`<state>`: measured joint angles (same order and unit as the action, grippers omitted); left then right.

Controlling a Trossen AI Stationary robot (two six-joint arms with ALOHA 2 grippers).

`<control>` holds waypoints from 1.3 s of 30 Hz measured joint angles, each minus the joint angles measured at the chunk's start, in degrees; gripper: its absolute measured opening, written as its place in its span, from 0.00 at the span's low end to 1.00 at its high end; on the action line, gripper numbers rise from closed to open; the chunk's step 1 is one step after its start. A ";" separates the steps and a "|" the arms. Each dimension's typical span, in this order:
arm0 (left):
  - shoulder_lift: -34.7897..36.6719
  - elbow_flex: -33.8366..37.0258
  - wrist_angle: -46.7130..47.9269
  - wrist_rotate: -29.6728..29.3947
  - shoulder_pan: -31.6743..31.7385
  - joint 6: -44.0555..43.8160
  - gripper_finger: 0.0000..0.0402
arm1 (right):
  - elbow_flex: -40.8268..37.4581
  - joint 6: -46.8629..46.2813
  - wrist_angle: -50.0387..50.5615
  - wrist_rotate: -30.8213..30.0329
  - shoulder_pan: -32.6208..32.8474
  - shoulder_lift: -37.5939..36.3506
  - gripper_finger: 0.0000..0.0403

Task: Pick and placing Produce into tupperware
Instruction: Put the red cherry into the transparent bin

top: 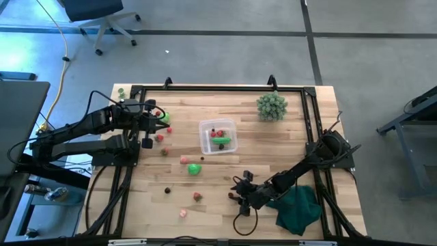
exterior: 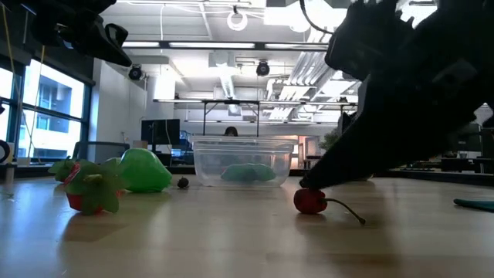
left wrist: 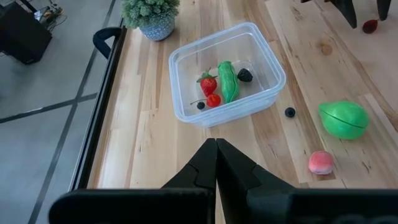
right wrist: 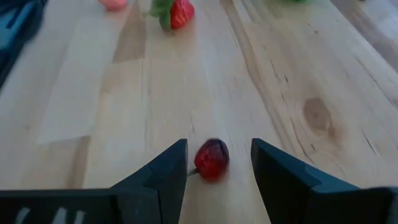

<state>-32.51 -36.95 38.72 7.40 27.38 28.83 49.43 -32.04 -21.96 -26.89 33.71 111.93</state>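
Right gripper (right wrist: 214, 165): low over the table's near edge, fingers spread apart, gripping nothing. A small red cherry (right wrist: 212, 159) lies on the wood between the 2 fingers, not visibly touching either; its stem trails along the table in the low view.

Left gripper (left wrist: 216, 163): fingers pressed together, empty, raised near the table's left side.

Tupperware (top: 217, 137): mid-table, well apart from the right gripper, containing a strawberry (left wrist: 208, 84), 1 green elongated piece (left wrist: 227, 81) and dark berries.

Loose produce: green ball (top: 194, 169) and pink bits between the container and the near edge.
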 joint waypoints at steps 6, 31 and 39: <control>0.00 0.00 0.00 0.00 -0.02 0.01 0.00 | 2.09 2.52 0.26 0.15 0.03 2.72 0.42; 0.01 -0.01 0.00 0.02 0.00 -0.01 0.00 | 3.09 2.30 7.50 -1.09 0.30 2.59 0.42; 0.00 0.00 0.00 0.02 -0.02 0.00 0.00 | 2.85 -0.48 13.74 -4.51 1.72 0.59 0.42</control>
<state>-32.51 -36.95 38.72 7.42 27.35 28.83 52.28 -32.52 -8.22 -31.41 35.44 112.52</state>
